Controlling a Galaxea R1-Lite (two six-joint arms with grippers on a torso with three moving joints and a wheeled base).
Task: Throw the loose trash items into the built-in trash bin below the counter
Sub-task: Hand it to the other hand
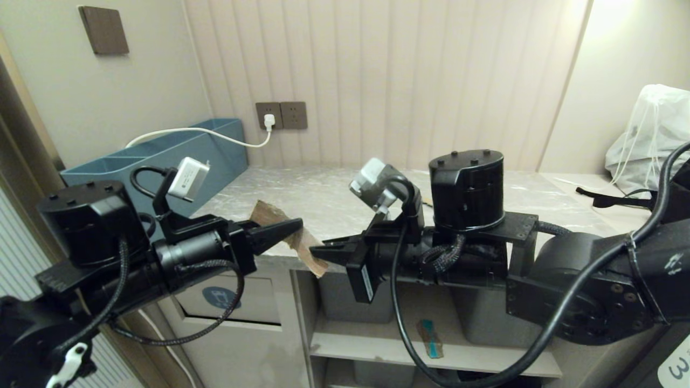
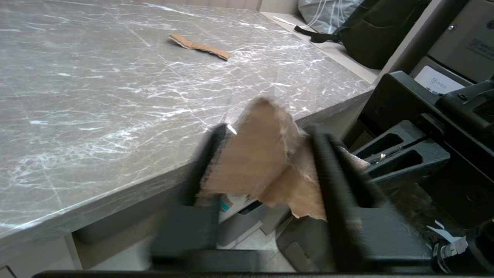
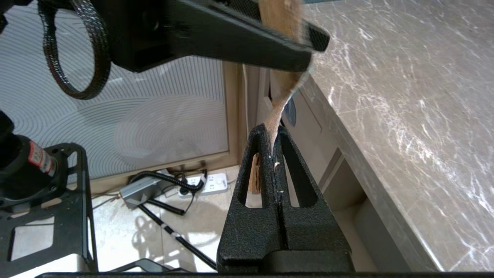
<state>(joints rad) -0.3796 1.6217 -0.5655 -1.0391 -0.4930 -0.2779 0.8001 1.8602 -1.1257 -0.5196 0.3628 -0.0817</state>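
Observation:
At the counter's (image 1: 345, 199) front edge, a torn brown cardboard scrap (image 1: 307, 250) hangs in the air. My right gripper (image 1: 318, 252) is shut on its lower end, seen edge-on in the right wrist view (image 3: 272, 129). My left gripper (image 2: 266, 131) faces it from the left; its blurred jaws stand apart on either side of the scrap (image 2: 258, 162). A second brown scrap (image 2: 198, 46) lies far back on the counter (image 2: 96, 96). The built-in trash bin flap (image 1: 237, 304), with its round blue sticker, sits in the beige cabinet front below my left arm.
A teal-and-brown scrap (image 1: 431, 339) lies on the shelf under the counter between grey tubs (image 1: 356, 302). A long blue box (image 1: 161, 156) stands at the back left with a white cable over it. A white bag (image 1: 652, 134) sits at the far right.

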